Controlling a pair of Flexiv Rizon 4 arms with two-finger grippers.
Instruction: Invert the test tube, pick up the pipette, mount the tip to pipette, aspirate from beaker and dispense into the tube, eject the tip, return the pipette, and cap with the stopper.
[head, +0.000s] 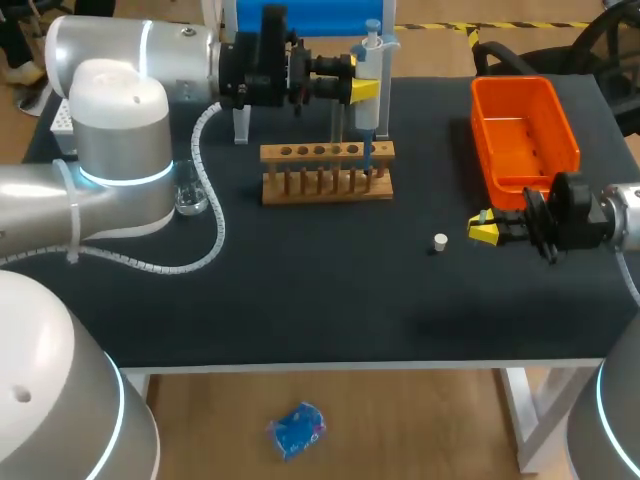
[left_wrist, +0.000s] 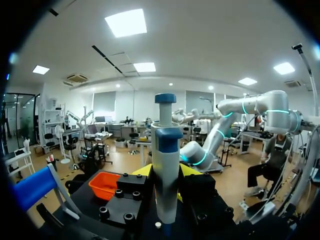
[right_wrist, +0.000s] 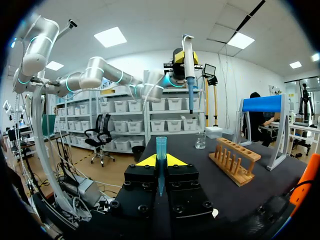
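My left gripper is shut on a white and blue pipette, held upright at the back. Its thin blue lower end hangs over the right end of the wooden test tube rack. The pipette also shows high above the table in the right wrist view. My right gripper hovers low at the right, shut on a blue pipette tip that stands upright between its yellow fingers. A small white stopper lies just left of it. A glass beaker stands beside my left arm.
An orange bin sits at the back right, just behind my right gripper. A blue stand on white legs rises behind the rack. A white ribbed cable loops over the table near the beaker.
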